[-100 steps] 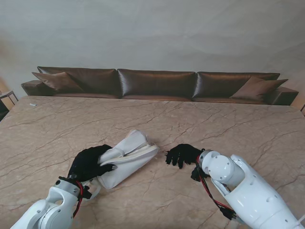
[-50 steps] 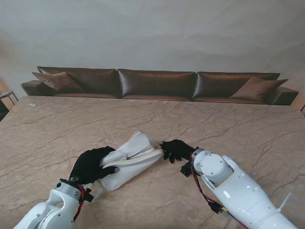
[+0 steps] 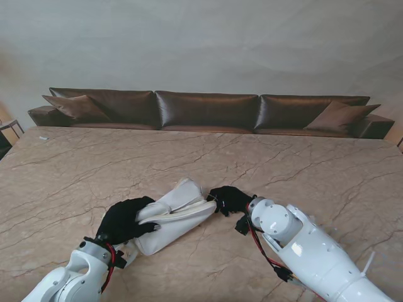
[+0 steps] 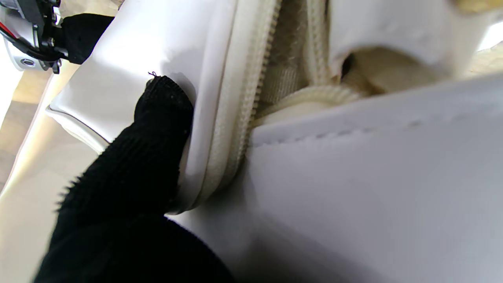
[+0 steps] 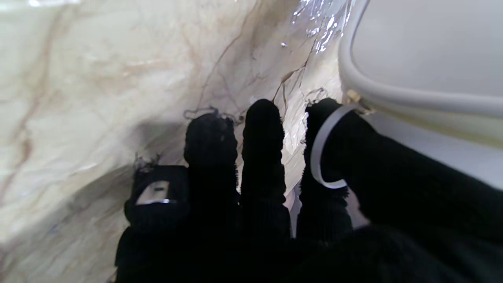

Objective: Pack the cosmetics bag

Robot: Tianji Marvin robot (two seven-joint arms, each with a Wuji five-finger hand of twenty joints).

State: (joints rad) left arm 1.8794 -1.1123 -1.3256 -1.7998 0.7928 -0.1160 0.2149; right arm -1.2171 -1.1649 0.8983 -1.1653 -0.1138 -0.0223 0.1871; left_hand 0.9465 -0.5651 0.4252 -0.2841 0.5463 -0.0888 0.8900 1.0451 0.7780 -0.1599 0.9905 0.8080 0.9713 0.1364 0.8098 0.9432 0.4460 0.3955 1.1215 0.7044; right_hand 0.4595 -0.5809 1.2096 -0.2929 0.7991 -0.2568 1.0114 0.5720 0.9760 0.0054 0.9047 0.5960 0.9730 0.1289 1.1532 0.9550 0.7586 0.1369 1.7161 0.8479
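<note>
Both hands are working at the white bag (image 3: 173,214), which is lying on its side on the table (image 3: 302,163), close in front of me and slightly to my left. I am gripping its nearer-left end with my left hand (image 3: 124,220), fingers clamped over the edge; the left wrist view is showing one black fingertip (image 4: 165,102) pressing the white panel just beside the cream zipper (image 4: 243,98), which is standing parted. My right hand (image 3: 230,199) is resting at the bag's right end, fingers extended and slightly apart, and a white loop (image 5: 323,147) from the bag corner is lying across one finger; I cannot tell whether it is being pinched. No writing is showing on the bag. The table is veined beige marble. A brown sofa (image 3: 208,112) with cushions is standing against a pale wall beyond.
</note>
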